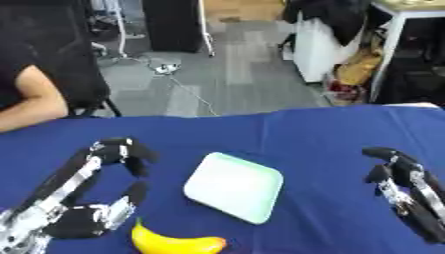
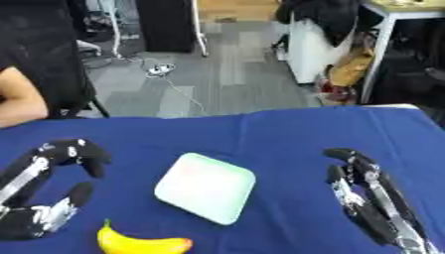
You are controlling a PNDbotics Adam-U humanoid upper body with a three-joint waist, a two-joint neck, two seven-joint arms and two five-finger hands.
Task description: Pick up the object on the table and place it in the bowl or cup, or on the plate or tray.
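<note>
A yellow banana [image 1: 177, 242] lies on the blue table near the front edge, its stem end pointing up and left. A pale green square plate [image 1: 235, 186] sits in the middle of the table, just right of and behind the banana. My left hand [image 1: 87, 218] hovers at the front left, directly left of the banana, fingers curved over an empty gap and thumb well above the banana's stem. My right hand [image 2: 369, 198] hovers at the front right, fingers relaxed and holding nothing.
The blue tablecloth [image 1: 304, 139] covers the whole work surface. A person's arm [image 1: 31, 101] rests at the table's far left edge beside a black chair. Beyond the table is grey floor with cables, a white cabinet and a desk.
</note>
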